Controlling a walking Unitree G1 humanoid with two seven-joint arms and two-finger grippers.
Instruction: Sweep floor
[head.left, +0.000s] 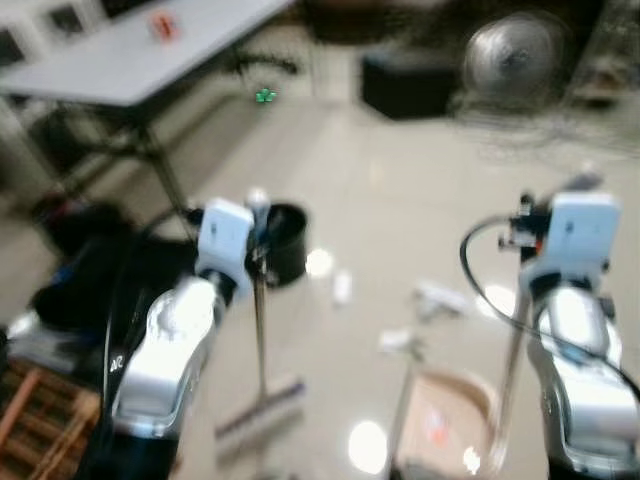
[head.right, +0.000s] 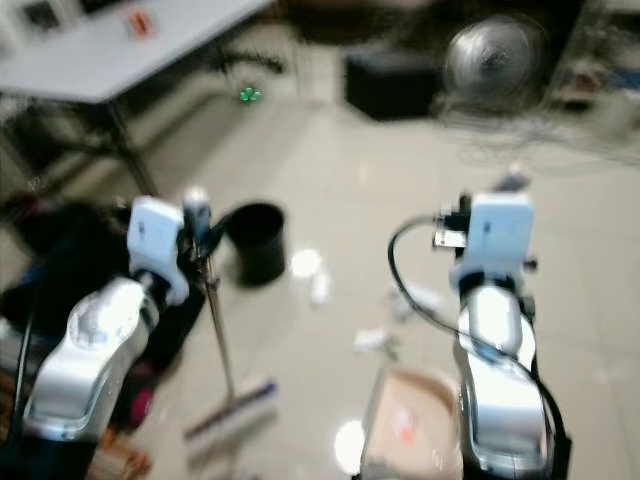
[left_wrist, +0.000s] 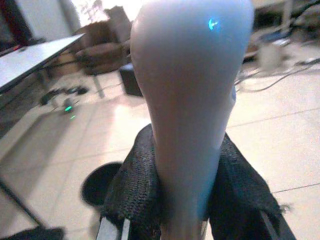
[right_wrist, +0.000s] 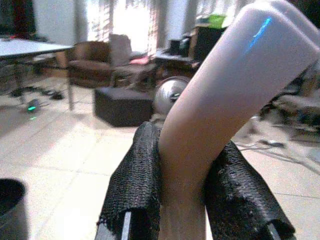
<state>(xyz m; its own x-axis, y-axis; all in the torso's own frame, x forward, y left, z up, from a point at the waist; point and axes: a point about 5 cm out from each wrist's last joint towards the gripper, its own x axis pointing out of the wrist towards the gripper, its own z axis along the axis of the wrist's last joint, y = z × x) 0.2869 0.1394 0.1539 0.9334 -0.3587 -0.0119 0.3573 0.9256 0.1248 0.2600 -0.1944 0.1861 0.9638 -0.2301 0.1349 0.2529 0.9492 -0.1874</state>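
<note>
My left gripper (left_wrist: 182, 170) is shut on the pale top of the broom handle (left_wrist: 190, 100). In the blurred head views the broom handle (head.left: 262, 330) runs down to its brush head (head.left: 262, 408) on the tiled floor in front of me. My right gripper (right_wrist: 182, 172) is shut on the bent pale dustpan handle (right_wrist: 225, 95). The tan dustpan (head.left: 445, 420) rests on the floor at lower right. White paper scraps (head.left: 437, 298) lie just beyond the pan, with one more scrap (head.left: 343, 287) near the bin.
A black bin (head.left: 285, 243) stands just beyond the broom. A grey folding table (head.left: 130, 55) is at far left, a black bag (head.left: 90, 260) and wooden crate (head.left: 35, 420) at near left. A black box (head.left: 405, 80), a floor fan (head.left: 515, 55) and cables lie farther back.
</note>
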